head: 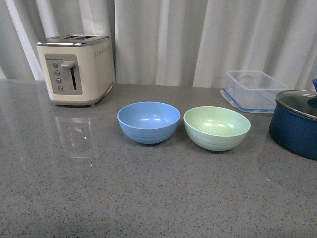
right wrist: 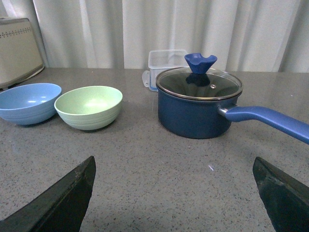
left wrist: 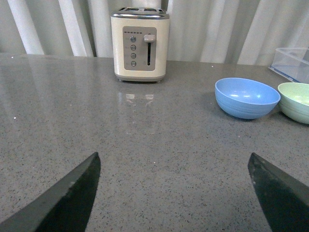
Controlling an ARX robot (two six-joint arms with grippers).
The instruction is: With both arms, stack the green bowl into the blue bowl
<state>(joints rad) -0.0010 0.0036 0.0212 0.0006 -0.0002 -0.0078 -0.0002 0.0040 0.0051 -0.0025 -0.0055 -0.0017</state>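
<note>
Left gripper (left wrist: 174,162): jaws spread wide, nothing between them, low over the grey counter (left wrist: 159,145). Blue bowl (left wrist: 247,98) sits ahead of the jaws, off to the robot's right, well apart. Green bowl (left wrist: 295,101) is just beside it, further right, not stacked. Toaster (left wrist: 140,46) is far ahead. Right gripper (right wrist: 174,162): jaws wide, empty. Both bowls are ahead, off to the robot's left, green nearer. Navy lidded pot (right wrist: 193,108) is straight ahead, clear container (right wrist: 166,60) behind it.

Blue bowl (left wrist: 247,98) beside green bowl (left wrist: 295,101)
</note>
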